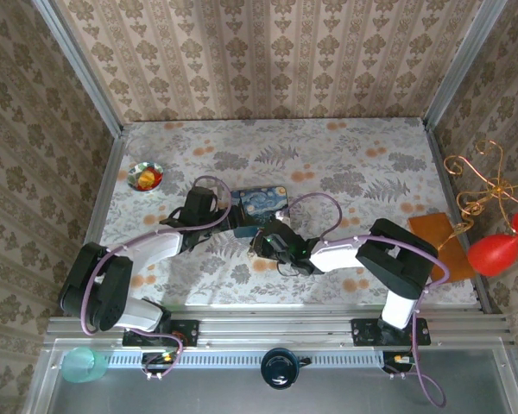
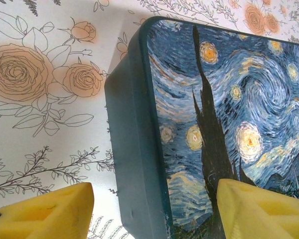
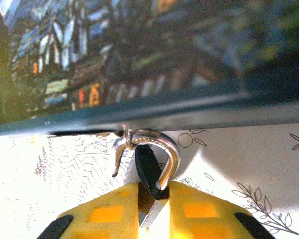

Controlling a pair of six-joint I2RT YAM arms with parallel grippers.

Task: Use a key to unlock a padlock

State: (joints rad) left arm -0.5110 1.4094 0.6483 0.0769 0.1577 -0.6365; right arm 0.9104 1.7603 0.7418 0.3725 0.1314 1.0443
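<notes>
Floral tablecloth (image 1: 345,164) lies under a blue starry-night tin (image 1: 263,201). Left gripper (image 2: 152,211) holds its yellow fingers (image 2: 45,211) apart, straddling the tin's side edge. Right gripper (image 3: 152,191) is pinched together, apparently on the dark body of the padlock (image 3: 146,169), whose pale shackle (image 3: 172,154) hangs from the tin's front edge.

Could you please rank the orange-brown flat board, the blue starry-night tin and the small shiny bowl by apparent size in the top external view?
1. orange-brown flat board
2. blue starry-night painted rectangular tin, though the arms hide part of it
3. small shiny round bowl
</notes>
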